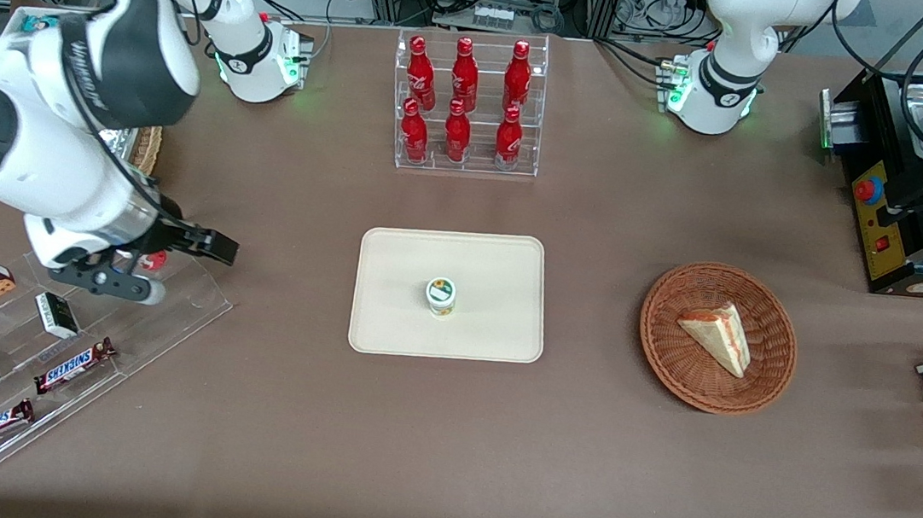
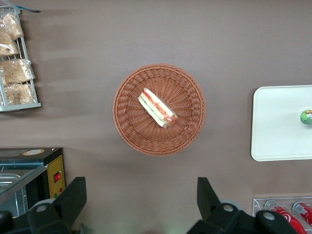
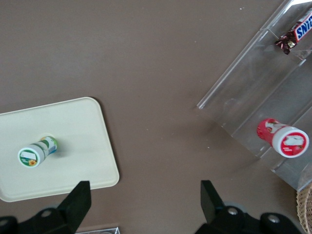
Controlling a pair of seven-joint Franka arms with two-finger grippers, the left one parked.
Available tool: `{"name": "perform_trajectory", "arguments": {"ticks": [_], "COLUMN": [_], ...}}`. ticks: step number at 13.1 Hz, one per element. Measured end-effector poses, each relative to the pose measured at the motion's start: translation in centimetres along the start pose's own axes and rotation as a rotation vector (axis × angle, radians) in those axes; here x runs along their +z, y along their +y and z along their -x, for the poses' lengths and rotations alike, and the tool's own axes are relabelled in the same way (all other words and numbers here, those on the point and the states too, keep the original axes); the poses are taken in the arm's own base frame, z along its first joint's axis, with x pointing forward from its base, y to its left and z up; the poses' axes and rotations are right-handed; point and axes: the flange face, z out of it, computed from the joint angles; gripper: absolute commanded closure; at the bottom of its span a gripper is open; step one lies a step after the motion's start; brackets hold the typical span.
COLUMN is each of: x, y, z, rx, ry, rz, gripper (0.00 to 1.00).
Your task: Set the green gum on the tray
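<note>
Fingers [image 3: 146,204] open above brown table [image 3: 146,58].

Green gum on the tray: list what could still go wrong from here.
1. The green gum stands upright on the tray; a tall, narrow bottle could tip if the tray gets knocked.
2. The open tool hangs over bare table between the tray and the clear rack holding the red gum; a low move might knock that bottle.
3. The Snickers bars on the same rack could be jolted too.
</note>
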Motion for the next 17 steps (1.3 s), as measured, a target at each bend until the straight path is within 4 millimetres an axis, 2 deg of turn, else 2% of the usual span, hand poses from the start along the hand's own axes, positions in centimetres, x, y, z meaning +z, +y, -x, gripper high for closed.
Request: {"name": "perform_trajectory", "arguments": {"ticks": [6,14,17], "x": [-3.3,-6.8,-7.8], "y": [6.1,12.9,14.1], "z": [0.8,3.5,4.6], "rx": [-0.004,0.026,0.027], "ry": [-0.005,-0.015,-0.029], "rz": [-0.018,-0.006,-0.004], "gripper": [0.0,0.0,0.0]}}
